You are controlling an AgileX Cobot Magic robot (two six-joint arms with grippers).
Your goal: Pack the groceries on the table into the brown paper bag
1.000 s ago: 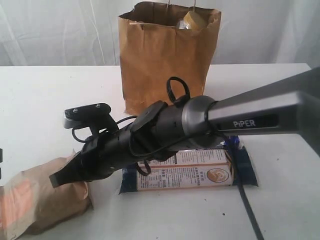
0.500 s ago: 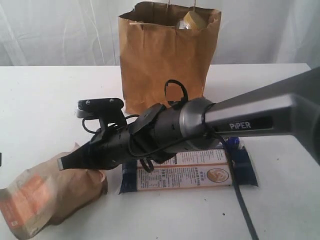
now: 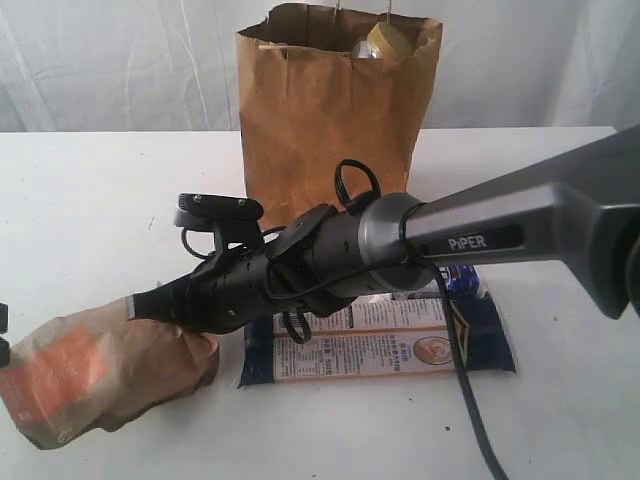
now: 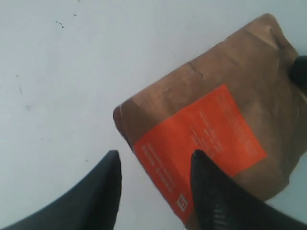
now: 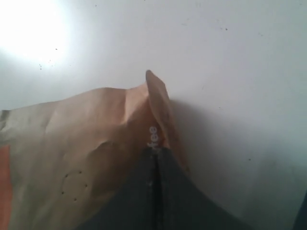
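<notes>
On the table (image 3: 80, 200), clock read off the exterior view: paper bag (image 3: 320, 120) stands at 12 o'clock, at the back. A jar (image 3: 385, 42) sits inside it, at the mouth. The long packet (image 3: 390, 350) lies flat at 5 o'clock, before the bag. The pouch (image 3: 90, 375) is at 8 o'clock, left of the long packet and apart from it. The right gripper (image 3: 150, 303) reaches across above the long packet, its tip at the pouch's 2 o'clock corner.

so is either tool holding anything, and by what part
The right tool pinches the brown pouch by the edge at one end; the left tool is open, holding nothing.

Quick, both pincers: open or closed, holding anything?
Left pincer: open, holding nothing.
Right pincer: closed on the brown pouch.
</notes>
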